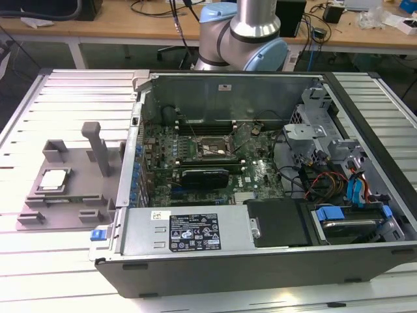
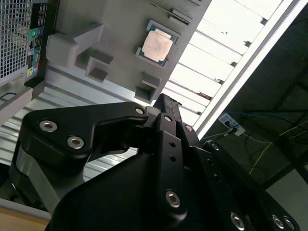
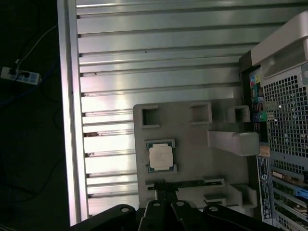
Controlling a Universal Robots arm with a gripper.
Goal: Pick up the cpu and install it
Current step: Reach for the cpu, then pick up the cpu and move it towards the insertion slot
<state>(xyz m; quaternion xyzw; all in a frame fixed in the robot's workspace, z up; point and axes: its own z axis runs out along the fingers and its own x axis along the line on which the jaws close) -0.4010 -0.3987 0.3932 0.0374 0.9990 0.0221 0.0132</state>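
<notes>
The cpu [image 1: 53, 179] is a small silver-topped square chip lying flat in a recess of the grey holder tray [image 1: 75, 199], at the exterior view's left, beside the open computer case. Both wrist views look down on it from well above: the cpu [image 2: 157, 45] [image 3: 160, 157] rests in the tray [image 2: 113, 26] [image 3: 192, 159], untouched. My gripper [image 2: 163, 98] [image 3: 161, 184] hangs high over the tray's edge near the chip. Its black fingers are pressed together with nothing between them. The black motherboard socket [image 1: 208, 149] sits inside the case.
The open computer case [image 1: 260, 195] holds the motherboard, cables, a power supply and drive bays. A grey upright post [image 1: 98, 147] rises from the tray. The ribbed metal table [image 1: 65, 98] stretches around both. The arm's base [image 1: 244, 36] stands behind the case.
</notes>
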